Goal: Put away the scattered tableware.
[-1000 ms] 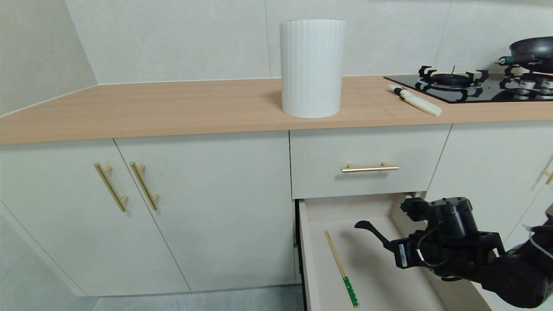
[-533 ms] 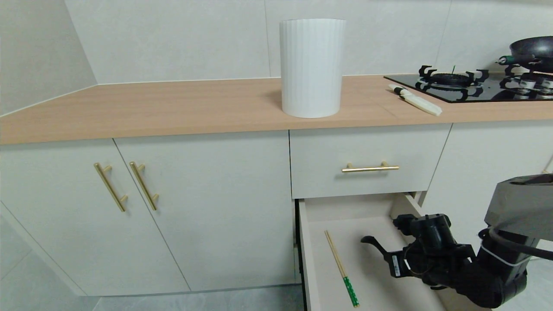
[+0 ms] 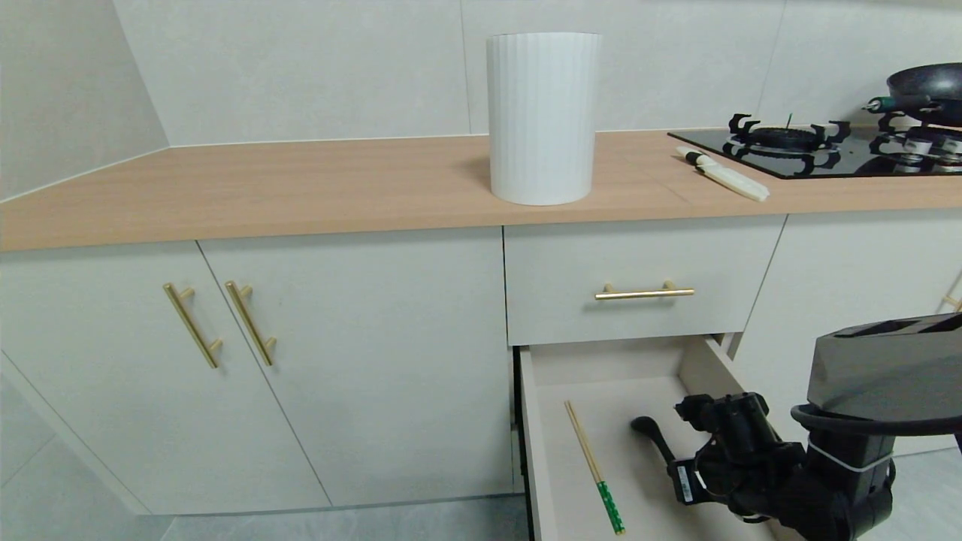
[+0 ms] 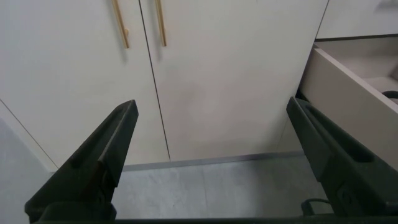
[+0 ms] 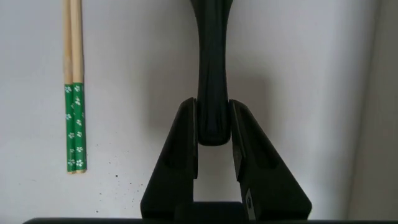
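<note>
Two tools: your right tool (image 5: 214, 118) clamps the black utensil (image 3: 648, 430); left tool (image 4: 211, 109) hangs open.
Black utensil: inside the open drawer (image 3: 530, 421), beside the chopsticks (image 3: 594, 469), not touching.
Release: settle it flat first.

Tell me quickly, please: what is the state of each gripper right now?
Left gripper: open, holding nothing.
Right gripper: closed on the handle of a black utensil.
</note>
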### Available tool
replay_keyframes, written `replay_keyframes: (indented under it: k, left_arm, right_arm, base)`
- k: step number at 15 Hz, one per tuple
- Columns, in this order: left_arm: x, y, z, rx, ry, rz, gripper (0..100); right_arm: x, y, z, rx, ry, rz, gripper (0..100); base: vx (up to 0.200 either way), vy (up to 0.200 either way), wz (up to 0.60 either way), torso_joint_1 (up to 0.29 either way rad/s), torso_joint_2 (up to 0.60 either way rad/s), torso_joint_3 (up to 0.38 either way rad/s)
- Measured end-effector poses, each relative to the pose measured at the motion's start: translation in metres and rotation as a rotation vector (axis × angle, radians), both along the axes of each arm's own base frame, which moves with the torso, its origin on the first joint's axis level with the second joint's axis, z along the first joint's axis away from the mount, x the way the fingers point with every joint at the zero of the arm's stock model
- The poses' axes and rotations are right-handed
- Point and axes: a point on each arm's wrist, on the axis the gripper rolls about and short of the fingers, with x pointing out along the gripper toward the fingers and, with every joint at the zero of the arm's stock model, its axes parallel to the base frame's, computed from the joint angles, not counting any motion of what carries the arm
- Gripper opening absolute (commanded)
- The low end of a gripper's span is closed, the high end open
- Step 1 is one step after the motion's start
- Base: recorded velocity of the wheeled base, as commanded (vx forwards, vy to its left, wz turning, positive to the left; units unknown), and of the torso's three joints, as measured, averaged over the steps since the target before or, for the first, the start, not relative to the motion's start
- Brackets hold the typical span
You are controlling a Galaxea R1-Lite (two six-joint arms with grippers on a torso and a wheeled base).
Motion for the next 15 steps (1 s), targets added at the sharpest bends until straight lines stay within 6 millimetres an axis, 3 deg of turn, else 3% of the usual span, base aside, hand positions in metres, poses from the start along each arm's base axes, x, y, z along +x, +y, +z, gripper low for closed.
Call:
replay_keyframes:
  k: [3, 4, 12, 15]
  left_arm:
    - [0.0, 0.0, 0.0, 0.0, 0.0, 0.0, 100]
    - [0.0, 0.0, 0.0, 0.0, 0.0, 0.0, 100]
    - [0.0, 0.0, 0.0, 0.001, 0.0, 0.0, 100]
    - [0.0, 0.0, 0.0, 0.0, 0.0, 0.0, 100]
  right_arm:
    - [0.0, 0.0, -0.002, -0.001, -0.002, -0.002, 0]
    - [0.0, 0.0, -0.002, -0.001, -0.001, -0.003, 100]
    - [0.0, 0.0, 0.002, 0.001, -0.01, -0.004, 100]
    - [-0.005, 0.0, 0.024, 0.017, -0.055, 0.0, 100]
  base:
    - [0.0, 0.0, 0.0, 0.0, 0.0, 0.0]
    - [0.0, 0.0, 0.0, 0.0, 0.0, 0.0]
    - [0.0, 0.0, 0.0, 0.0, 0.0, 0.0]
    - [0.0, 0.0, 0.0, 0.0, 0.0, 0.0]
